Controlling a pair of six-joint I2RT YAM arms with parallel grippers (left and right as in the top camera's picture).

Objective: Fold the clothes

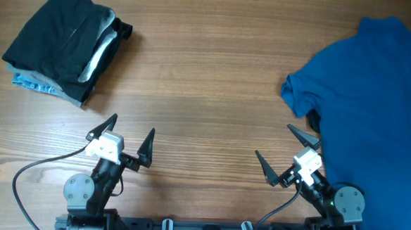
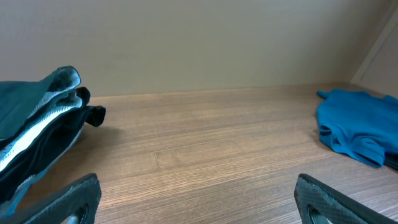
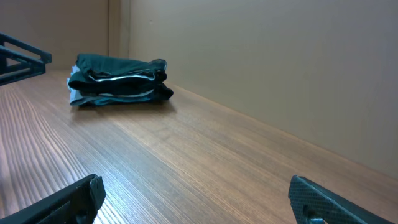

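Note:
A folded stack of clothes, black shorts [image 1: 61,37] on top with pale and light blue layers under them, lies at the far left of the table. It also shows in the left wrist view [image 2: 37,137] and the right wrist view [image 3: 118,79]. A bright blue T-shirt [image 1: 375,96] lies spread and unfolded at the right, partly out of frame; the left wrist view shows it too [image 2: 354,124]. My left gripper [image 1: 123,140] is open and empty near the front edge. My right gripper [image 1: 288,154] is open and empty, just left of the T-shirt.
The wooden table [image 1: 206,94] runs between the stack and the T-shirt. A black cable [image 1: 30,173] loops at the front left by the left arm's base. A plain wall stands behind the table.

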